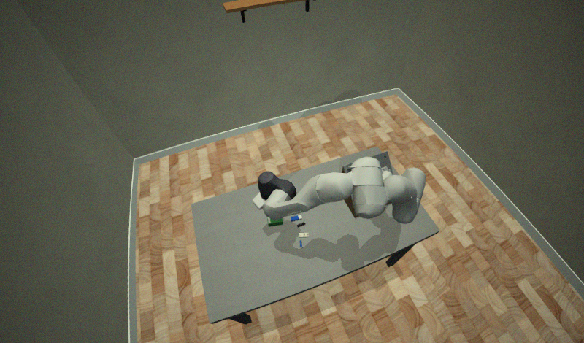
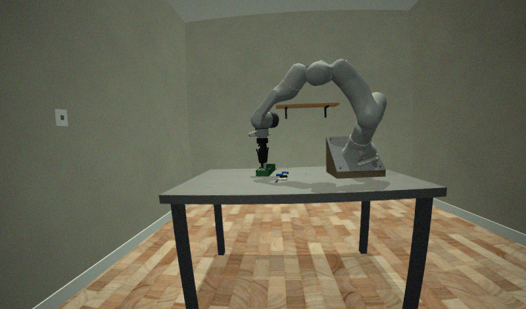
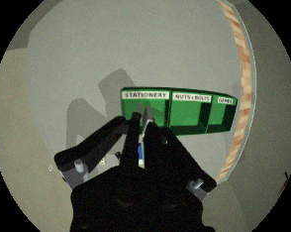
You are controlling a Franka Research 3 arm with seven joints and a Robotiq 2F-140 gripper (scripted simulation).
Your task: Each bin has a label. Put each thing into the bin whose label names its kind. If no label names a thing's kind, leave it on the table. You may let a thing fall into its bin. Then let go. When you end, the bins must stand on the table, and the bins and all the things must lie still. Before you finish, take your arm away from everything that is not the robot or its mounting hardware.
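Observation:
A green bin block [image 1: 275,222] [image 2: 262,173] [image 3: 189,131] has three compartments labelled STATIONERY, NUTS+BOLTS and GAMES in the wrist view. My gripper [image 2: 263,166] [image 3: 142,110] is slightly open, with nothing seen between its fingertips. The tips are low at the STATIONERY compartment. A blue and white block [image 1: 295,217] [image 3: 141,153] lies on the table beside the bins. A thin black thing [image 1: 301,224] [image 3: 118,156], a cream piece with dark dots [image 1: 304,234] [image 3: 102,161] and a small blue thing [image 1: 301,244] [image 2: 276,180] lie near it. The arm hides part of the bins in the top view.
The grey table [image 1: 239,263] [image 2: 219,188] carries the arm's angled base [image 2: 334,157] at the right. A small whitish thing [image 3: 50,168] shows at the left in the wrist view; I cannot tell its kind. A wall shelf [image 2: 307,106] is in the background.

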